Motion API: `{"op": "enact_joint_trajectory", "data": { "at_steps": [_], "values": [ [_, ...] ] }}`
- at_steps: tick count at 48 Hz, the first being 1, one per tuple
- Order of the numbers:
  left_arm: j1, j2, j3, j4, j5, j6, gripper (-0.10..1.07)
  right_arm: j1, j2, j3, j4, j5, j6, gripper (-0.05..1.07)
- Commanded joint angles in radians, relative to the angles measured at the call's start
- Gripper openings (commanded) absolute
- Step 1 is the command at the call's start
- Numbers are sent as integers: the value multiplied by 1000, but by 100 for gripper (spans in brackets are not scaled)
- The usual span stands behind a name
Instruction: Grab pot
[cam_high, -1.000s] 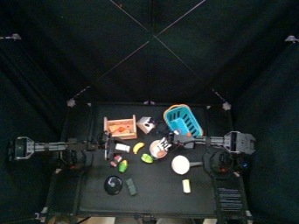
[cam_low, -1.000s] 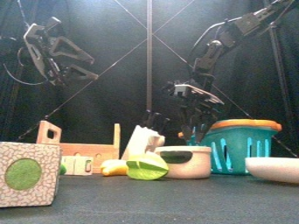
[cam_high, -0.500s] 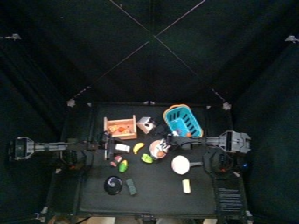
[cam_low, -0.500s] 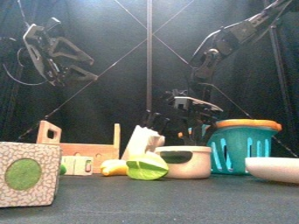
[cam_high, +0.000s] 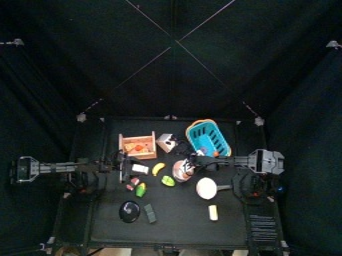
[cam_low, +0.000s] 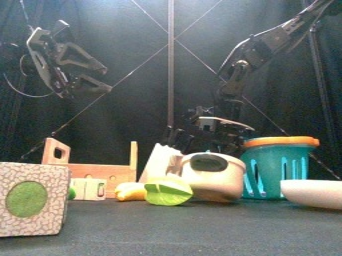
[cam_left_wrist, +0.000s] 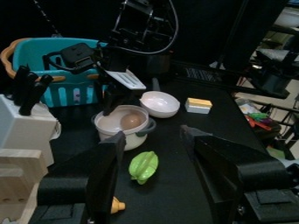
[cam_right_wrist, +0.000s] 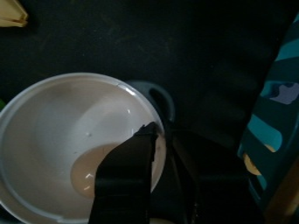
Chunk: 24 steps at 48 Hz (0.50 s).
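The pot (cam_low: 214, 176), cream-white with a dark rim, stands tipped in the front view. From above the pot (cam_high: 183, 168) lies mid-table beside the blue basket. My right gripper (cam_right_wrist: 158, 140) reaches down onto it, one jaw inside the pot (cam_right_wrist: 65, 144) and one outside, partly closed across its rim. The front view shows the right gripper (cam_low: 211, 140) straight above the pot. My left gripper (cam_left_wrist: 152, 138) is open and empty, held high at the left (cam_low: 54, 60), well back from the pot (cam_left_wrist: 122, 125).
A blue basket (cam_low: 281, 165) stands right of the pot, a white bowl (cam_low: 314, 192) in front of it. A green wedge (cam_low: 167, 192), a wooden rack (cam_low: 87, 170) and a spotted cube (cam_low: 34, 198) fill the left. A yellow block (cam_high: 211, 212) lies near the front.
The right gripper came down over the pot's rim and its jaws closed partway. The pot, upright before, now stands tipped. The left arm has not moved.
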<state>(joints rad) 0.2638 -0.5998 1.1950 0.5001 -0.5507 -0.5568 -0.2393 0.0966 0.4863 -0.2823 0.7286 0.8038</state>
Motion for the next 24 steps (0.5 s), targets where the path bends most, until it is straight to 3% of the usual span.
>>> {"op": "enact_joint_trajectory", "data": {
  "at_steps": [1,24],
  "values": [
    [2,0,-11,-2,-5,2,90,8,-17,-21,3,2,3,56],
    [2,0,-8,-14,-5,2,90,57,-37,-67,3,55,0,55]
  ]
}}
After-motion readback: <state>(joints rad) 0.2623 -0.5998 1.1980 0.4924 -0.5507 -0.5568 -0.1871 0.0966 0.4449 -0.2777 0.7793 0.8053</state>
